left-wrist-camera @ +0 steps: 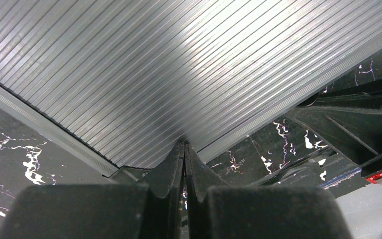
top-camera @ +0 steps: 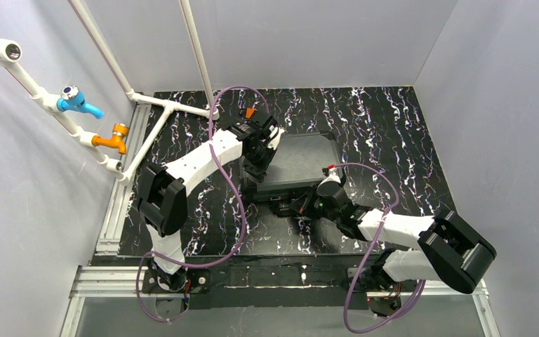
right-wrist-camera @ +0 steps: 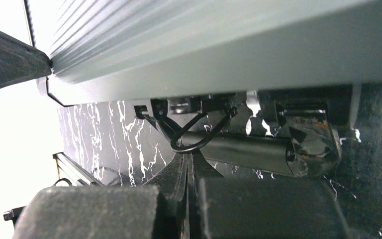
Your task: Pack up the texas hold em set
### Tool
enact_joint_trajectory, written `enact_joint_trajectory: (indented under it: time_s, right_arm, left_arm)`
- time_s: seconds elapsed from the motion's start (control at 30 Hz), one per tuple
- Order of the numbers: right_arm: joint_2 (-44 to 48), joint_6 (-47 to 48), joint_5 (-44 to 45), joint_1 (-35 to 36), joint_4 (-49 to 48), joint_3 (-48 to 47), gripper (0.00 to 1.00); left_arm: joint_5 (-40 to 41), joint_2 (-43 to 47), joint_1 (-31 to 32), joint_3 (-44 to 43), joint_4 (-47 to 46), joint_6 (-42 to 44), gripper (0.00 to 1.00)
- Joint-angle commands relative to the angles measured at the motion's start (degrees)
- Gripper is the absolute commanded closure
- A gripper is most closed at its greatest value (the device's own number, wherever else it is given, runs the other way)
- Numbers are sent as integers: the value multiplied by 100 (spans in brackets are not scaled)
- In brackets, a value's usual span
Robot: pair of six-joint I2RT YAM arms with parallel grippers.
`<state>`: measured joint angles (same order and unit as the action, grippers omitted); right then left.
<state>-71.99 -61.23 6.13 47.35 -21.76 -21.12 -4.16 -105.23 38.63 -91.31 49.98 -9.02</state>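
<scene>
The case (top-camera: pixel 298 163) lies shut in the middle of the tabletop (top-camera: pixel 393 126), ribbed lid up, its front side with the handle (right-wrist-camera: pixel 238 150) turned toward the arm bases. No cards, chips or dice show outside it, so the packing looks nearly done, and what seems left is securing the front.

The left hand (left-wrist-camera: pixel 184 147) is closed on nothing, with its tips at the lid's near-left corner, apparently resting or pressing there. The right hand (right-wrist-camera: pixel 189 155) is also closed and empty. It sits low at the front wall, its tips just under a wire loop (right-wrist-camera: pixel 195 137) beside the handle.

With closed tips the right hand can only push or hook. A shove off line could slide the whole case back across the tabletop instead of seating the catch, and the loop could snag the tips on the way out. If the left hand lifts off the corner, the lid might spring up. Whether the lid sits fully down along the front I cannot tell
</scene>
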Motion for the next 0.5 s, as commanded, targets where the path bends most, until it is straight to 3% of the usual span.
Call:
enact_joint_trajectory:
  time_s: [0.0, 0.47]
  right_arm:
    - [-178, 264, 182, -119, -28, -351, 99]
    - [-179, 655, 175, -446, 226, -718, 99]
  left_arm:
    - [337, -104, -3, 114, 497, 89, 100]
    - [337, -103, 12, 118, 501, 102, 100]
